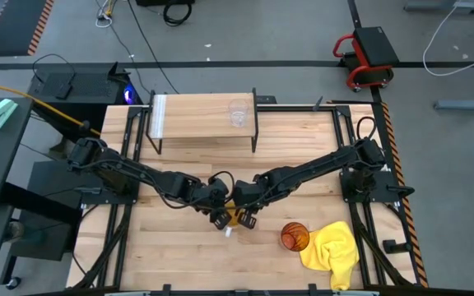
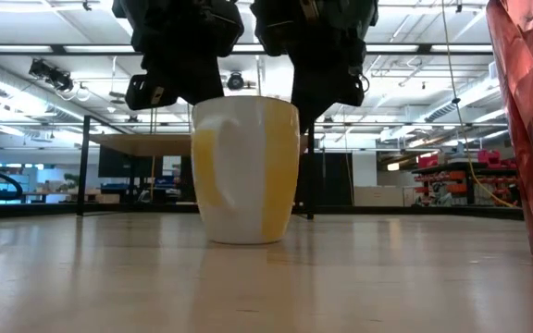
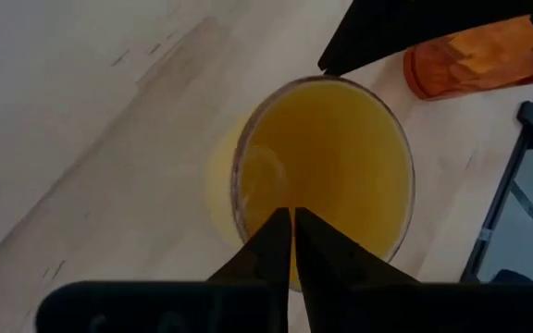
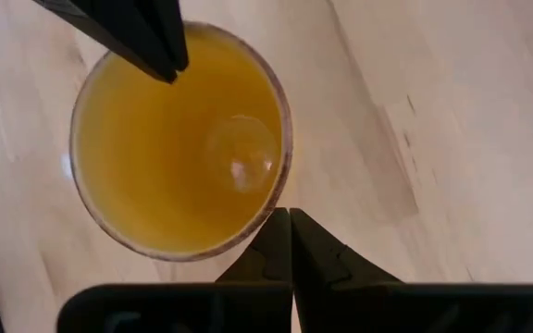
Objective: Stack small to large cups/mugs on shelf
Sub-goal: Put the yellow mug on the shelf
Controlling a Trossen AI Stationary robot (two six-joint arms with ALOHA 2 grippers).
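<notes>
The white and yellow mug [image 2: 246, 171] stands upright on its base on the table, with its pale handle [image 2: 229, 176] toward the near edge. It also shows in the high view [image 1: 234, 216], between my two grippers. My left gripper [image 3: 291, 242] is shut over the mug's rim. My right gripper [image 4: 290, 242] is shut just outside the rim on the opposite side. The clear glass cup [image 1: 237, 113] stands on the shelf [image 1: 196, 115]. The amber tumbler [image 1: 295, 237] stands on the table beside the yellow cloth [image 1: 333, 251]. My left gripper points down with its shut fingertips [image 3: 276, 242] over the mug's rim [image 3: 248, 231]; I cannot tell whether they touch it. My right gripper points down with its shut fingertips [image 4: 276, 236] beside the rim [image 4: 265, 222], on its outer side; I cannot tell whether they touch it.
The tumbler [image 2: 530, 120] stands close to the mug on the right, near the table's front edge. The shelf stands at the far left of the table on thin black legs [image 1: 255, 140]. Black frame rails [image 1: 360, 164] run along both sides.
</notes>
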